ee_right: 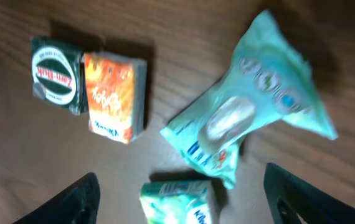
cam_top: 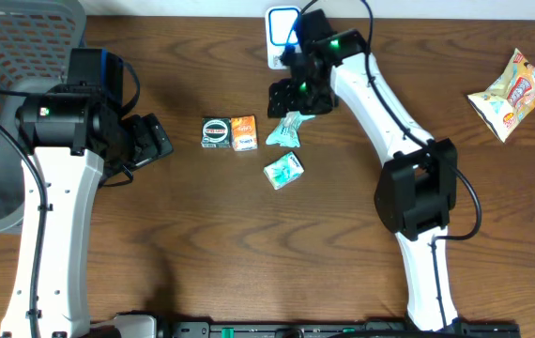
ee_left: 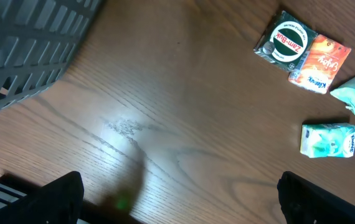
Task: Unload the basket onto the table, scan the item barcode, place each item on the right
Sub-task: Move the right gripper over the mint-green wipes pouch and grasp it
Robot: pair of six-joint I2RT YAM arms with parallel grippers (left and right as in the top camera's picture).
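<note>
1. The teal pouch (cam_top: 284,131) lies flat on the bench, near the middle of the far edge and directly under the right arm's wrist. Its print is blurred and cannot be read.
2. The right fingers (ee_right: 71,202) stand wide apart above the pouch, holding nothing.
3. Just toward the near edge from the pouch lies a small green-and-white pack (cam_top: 283,171), apart from it. Its blue lettering reads "Kleenex".
4. Left of the pouch an orange pack (cam_top: 243,133) and a dark green box (cam_top: 216,132) lie side by side, touching. The box reads "Zam-Buk".
5. A white-and-blue device (cam_top: 282,28) stands at the far edge, behind the right arm.
6. The left fingers (ee_left: 53,199) are wide apart and empty, over bare wood left of the box.
7. A grey basket (cam_top: 23,47) fills the far left corner, and a snack bag (cam_top: 512,94) lies well apart near the right edge.
8. Bare wood runs along the near edge, and also between the packs and the snack bag.
</note>
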